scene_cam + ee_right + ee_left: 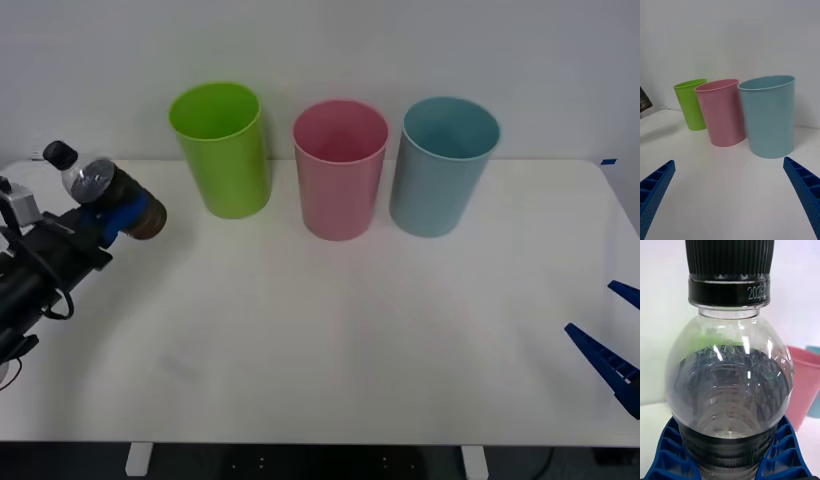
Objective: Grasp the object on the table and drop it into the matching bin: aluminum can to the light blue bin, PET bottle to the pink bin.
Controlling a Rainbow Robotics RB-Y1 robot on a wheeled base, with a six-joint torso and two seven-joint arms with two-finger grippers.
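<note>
**At the table's left edge: bottle gripped, bins ahead**

On the front view, my left gripper [118, 215] is clamped around the dark body of the PET bottle [105, 190], which I hold off the table [330, 340] at its far left. The bottle lies tilted, its black cap pointing up and away to the left. I judge the hold sits low on the body so the bottle can fall freely once released. Three bins stand in a row along the back: a lime green bin [220, 150], then the pink bin [340, 170], then the light blue bin [442, 165]. The green bin stands between my bottle and the pink one, so I would need to carry over or around it. My right gripper [610, 345] waits raised at the table's right edge.

On the right wrist view, my right fingers [655, 187] are spread wide with nothing between them. The light blue bin [769, 116] stands nearest, the pink bin [720, 112] just beside it, the green bin [690, 105] beyond.

On the left wrist view, my blue fingers [668, 450] press both sides of the bottle [730, 390], whose cap [730, 262] is up close. The pink bin's rim [805, 367] shows past the bottle's shoulder.
</note>
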